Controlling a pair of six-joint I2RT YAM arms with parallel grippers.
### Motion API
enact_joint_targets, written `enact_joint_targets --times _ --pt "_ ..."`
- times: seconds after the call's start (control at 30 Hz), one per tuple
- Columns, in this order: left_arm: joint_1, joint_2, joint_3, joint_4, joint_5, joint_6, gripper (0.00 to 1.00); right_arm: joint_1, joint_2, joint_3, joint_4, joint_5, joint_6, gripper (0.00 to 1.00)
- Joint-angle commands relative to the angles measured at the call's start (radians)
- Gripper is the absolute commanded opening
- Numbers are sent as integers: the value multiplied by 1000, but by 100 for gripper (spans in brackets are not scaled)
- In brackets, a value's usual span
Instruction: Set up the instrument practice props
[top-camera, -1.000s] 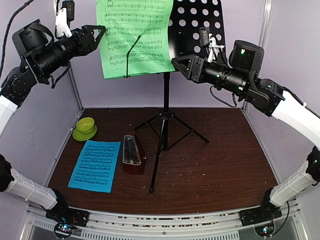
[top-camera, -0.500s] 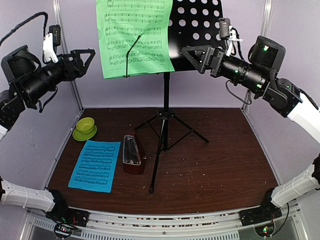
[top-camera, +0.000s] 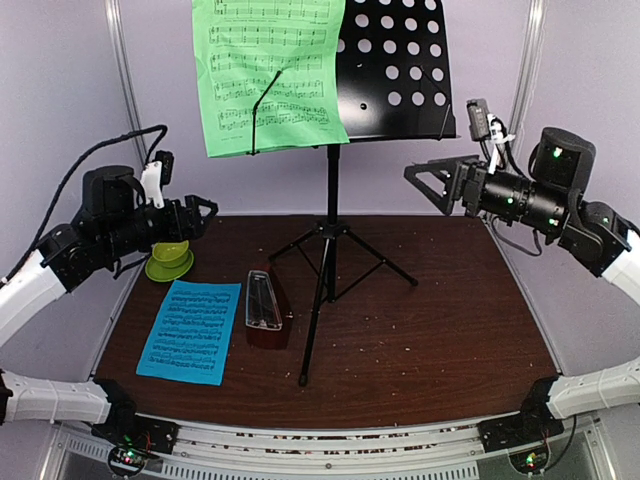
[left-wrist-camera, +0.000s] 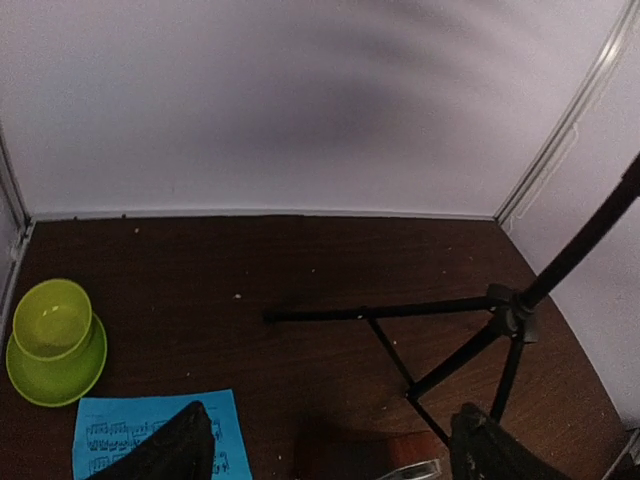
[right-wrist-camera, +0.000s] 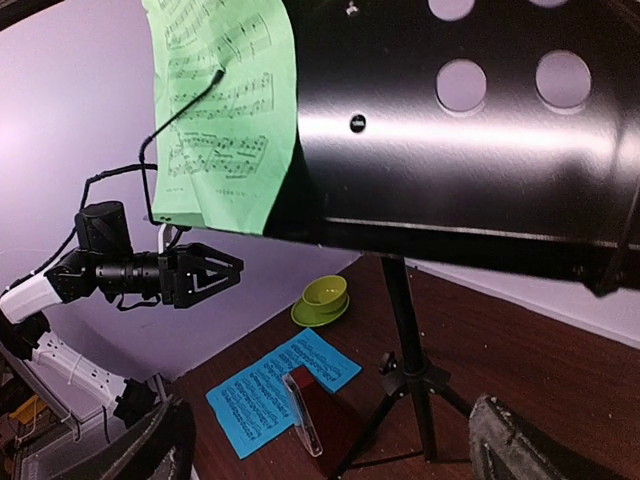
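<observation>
Left gripper sits low left of the stand, right gripper right of it, both arms level, jaws spread, holding nothing.

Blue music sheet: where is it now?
Top view: the blue sheet lies flat on the table, left side, left of the metronome, near the lime-green bowl.

Music stand: the desk is taken for sheet metal, black and glossy. A bright streak of reflected light is seen across it in the right wrist view. The pole and tripod legs are noted as black tube with a duller finish.
Green sheet on the stand's desk: thin matt paper.
Blue sheet, left of the stand's foot: matt paper.
Metronome, beside the stand's foot: smooth reddish-brown body, wood-like, with a clear glossy cover.
Bowl, further left of the stand: shiny lime plastic.
Counter: dark wood grain, low sheen, speckled with pale crumbs.
</observation>
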Motion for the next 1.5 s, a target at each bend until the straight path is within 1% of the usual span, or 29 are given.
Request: enact_joint_targets --times 0.0,0.13,0.2,0.3,0.47,0.6,0.7,0.9,1.03,1.23,1.37,1.47 --pt "134 -14 -92 -26 89 -167 84 -20 -54 -73 -32 2 37 96" --pt "351 49 -179 -91 281 -240 83 -33 -67 -122 -30 5 60 96" --pt "434 95 -204 -101 339 -226 81 -36 -71 -138 -22 3 62 96" --pt "502 159 -198 -108 345 -161 81 -39 -74 -147 -19 6 68 96" --pt "570 328 -132 -154 295 -44 82 -43 -73 -148 -20 9 70 96" --pt "618 447 -90 -156 277 42 82 -47 -72 -141 -24 16 76 96" --pt "656 518 -72 -140 301 89 82 -48 -73 -136 -28 27 76 96" --pt "673 665 -30 -50 360 127 82 -49 -66 -130 -26 45 84 97" --pt "677 763 -5 5 370 131 82 -50 -47 -108 -33 55 81 97" --pt "697 828 41 37 391 139 79 -50 -19 -81 -38 69 83 98" --pt "712 868 82 15 416 153 73 -51 2 -64 -40 80 81 98" --pt "716 870 83 30 435 151 75 -55 20 -51 -41 83 78 99"
